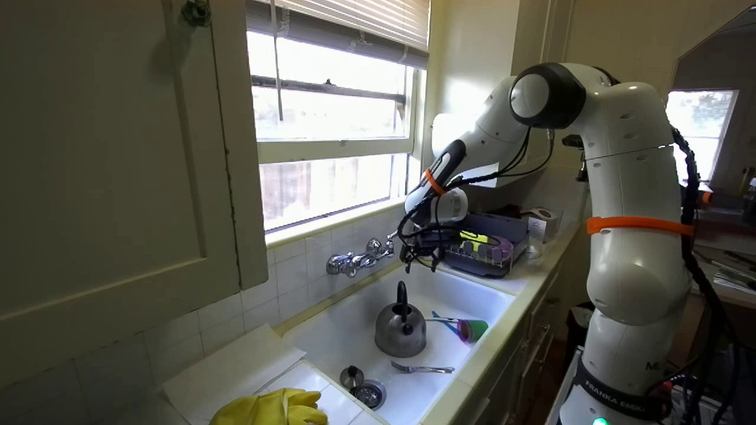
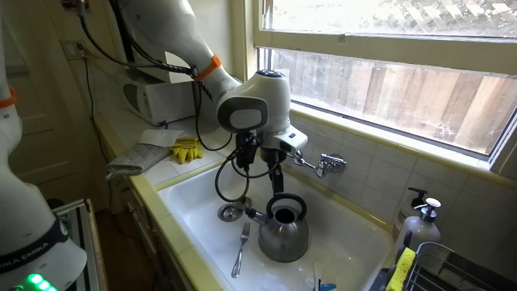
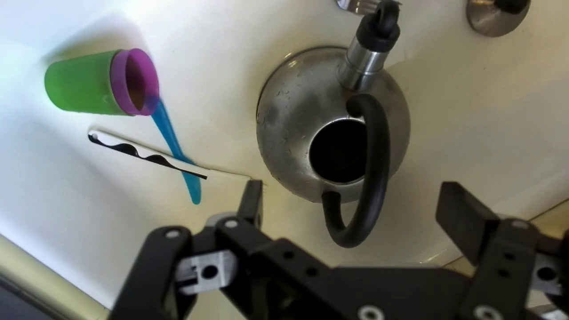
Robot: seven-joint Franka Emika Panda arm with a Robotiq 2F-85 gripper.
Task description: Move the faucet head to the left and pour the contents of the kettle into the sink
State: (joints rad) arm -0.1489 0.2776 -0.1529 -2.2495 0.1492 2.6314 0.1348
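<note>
Grey kettle (image 1: 399,335) in white sink (image 1: 331,333), end effector (image 3: 353,195) spread wide above, chrome faucet head (image 1: 354,264)

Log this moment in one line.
black fingers: open, empty | squat grey metal kettle: upright in white rectangular sink, contents unseen | pour: not underway

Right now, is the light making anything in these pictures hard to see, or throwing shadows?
In an exterior view, the window glares nearly white; in the wrist view, the green-and-purple cup casts a soft shadow on the sink, and the kettle is too dark inside to show any contents.
</note>
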